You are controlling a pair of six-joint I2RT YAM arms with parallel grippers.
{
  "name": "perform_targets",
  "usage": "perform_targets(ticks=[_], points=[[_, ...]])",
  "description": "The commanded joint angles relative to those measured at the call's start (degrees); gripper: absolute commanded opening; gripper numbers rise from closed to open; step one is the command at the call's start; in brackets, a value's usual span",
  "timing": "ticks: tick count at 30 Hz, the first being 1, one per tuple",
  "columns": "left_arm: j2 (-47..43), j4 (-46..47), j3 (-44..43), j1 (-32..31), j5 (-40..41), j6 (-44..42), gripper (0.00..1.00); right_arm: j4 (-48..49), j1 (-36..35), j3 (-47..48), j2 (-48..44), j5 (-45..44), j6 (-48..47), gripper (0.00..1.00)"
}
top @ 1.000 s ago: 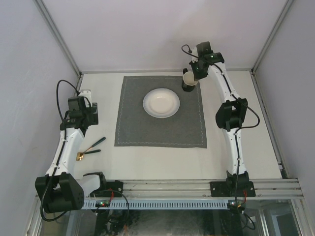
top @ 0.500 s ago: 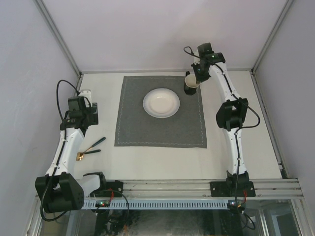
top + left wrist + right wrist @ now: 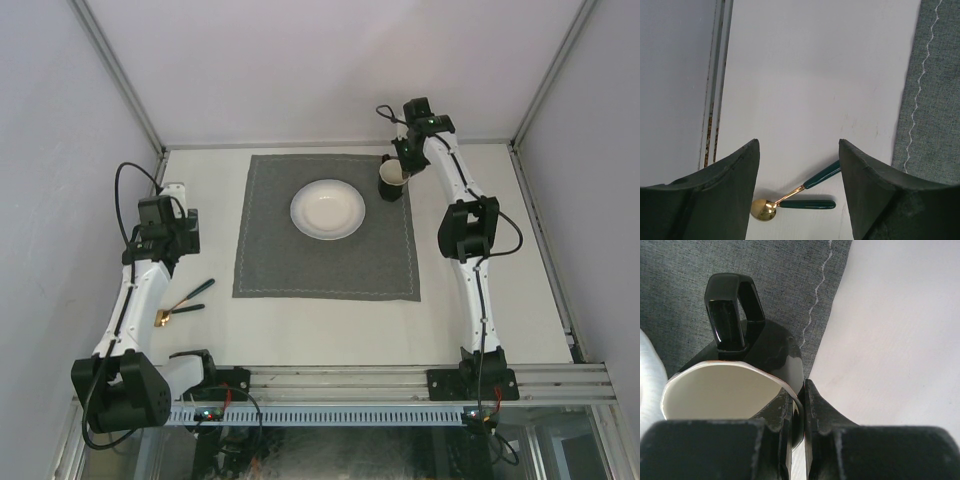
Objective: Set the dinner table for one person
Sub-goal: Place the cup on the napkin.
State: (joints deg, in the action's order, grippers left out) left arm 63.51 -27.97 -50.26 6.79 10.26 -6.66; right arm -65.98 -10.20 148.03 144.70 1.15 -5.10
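A black mug (image 3: 391,180) with a cream inside is at the far right corner of the grey mat (image 3: 327,262). My right gripper (image 3: 401,166) is shut on the mug's rim, one finger inside and one outside. In the right wrist view the mug (image 3: 722,395) fills the lower left, handle pointing away, with the right gripper (image 3: 802,388) clamping its wall. A white plate (image 3: 327,209) lies on the mat. My left gripper (image 3: 799,146) hangs open over the dinner table (image 3: 320,330), above a gold spoon (image 3: 763,209) with a dark green handle, holding nothing.
A second green-handled utensil (image 3: 807,204) lies crossed with the spoon, left of the mat's stitched edge (image 3: 927,100). Aluminium rails (image 3: 715,100) border the table on the left. Pale walls close in the back and sides.
The right arm has carried the mug a little to the right and nearer, onto the mat's far right corner. The left arm has not moved.
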Motion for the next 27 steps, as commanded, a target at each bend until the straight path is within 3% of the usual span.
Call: perform_targets(ticks=[1, 19, 24, 27], points=[[0.03, 1.77, 1.62, 0.31, -0.73, -0.13, 0.69, 4.32, 0.35, 1.89, -1.79, -0.11, 1.12, 0.0], [0.21, 1.78, 1.66, 0.39, -0.83, -0.06, 0.69, 4.83, -1.19, 0.79, -1.2, -1.41, -0.16, 0.0], [0.16, 1.78, 1.75, 0.34, -0.78, -0.1, 0.69, 4.98, -1.66, 0.54, -1.0, -1.86, -0.53, 0.04], [0.25, 1.62, 1.68, 0.38, -0.85, -0.12, 0.7, 5.26, -1.76, 0.26, -1.09, -1.88, -0.6, 0.13]])
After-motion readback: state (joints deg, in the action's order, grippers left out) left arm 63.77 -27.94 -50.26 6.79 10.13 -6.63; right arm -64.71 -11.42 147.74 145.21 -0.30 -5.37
